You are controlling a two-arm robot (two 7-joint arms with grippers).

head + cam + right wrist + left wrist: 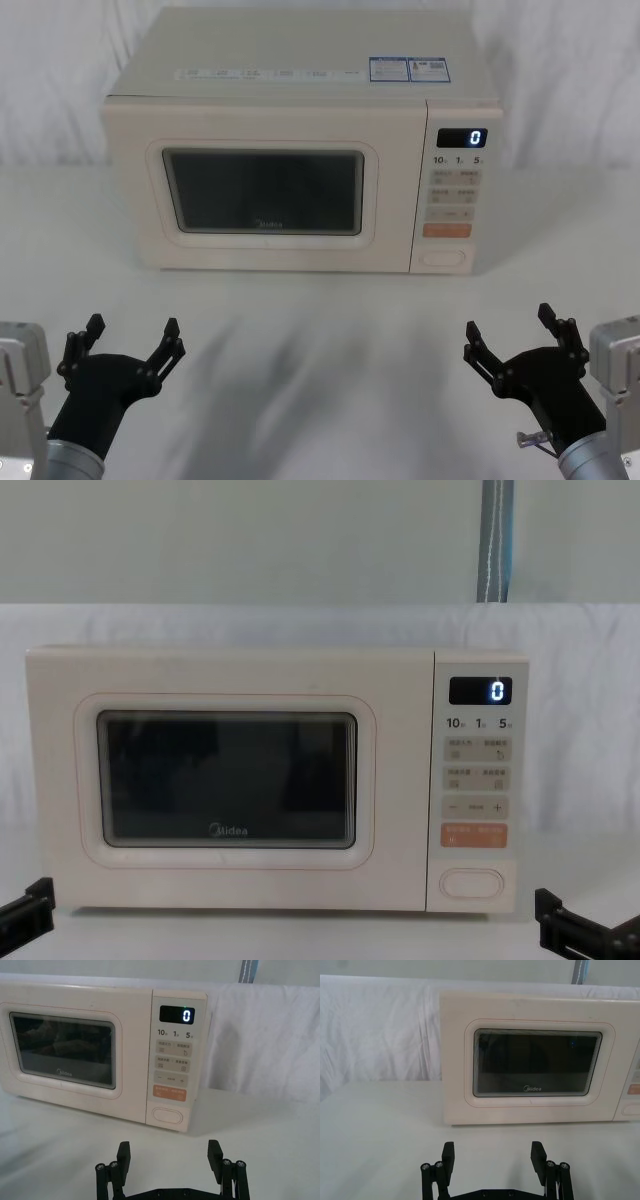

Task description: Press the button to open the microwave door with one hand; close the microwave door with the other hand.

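Observation:
The cream microwave stands at the back of the white table with the microwave door [270, 190] shut flat; its dark window and "Midea" logo face me [535, 1062] [225, 780]. The button [444, 258] is the wide cream oval at the bottom of the control panel, under the orange key [168, 1115] [472, 882]. My right gripper [510, 325], trailing a thin cable with a metal plug, hovers open over the table in front of the panel [169, 1152]. My left gripper [133, 330], on a silver wrist, sits open before the door's left part [493, 1152]. Neither touches the microwave.
The display [462, 138] reads 0. A white cloth hangs behind the microwave. A bare strip of table lies between the grippers and the microwave's front.

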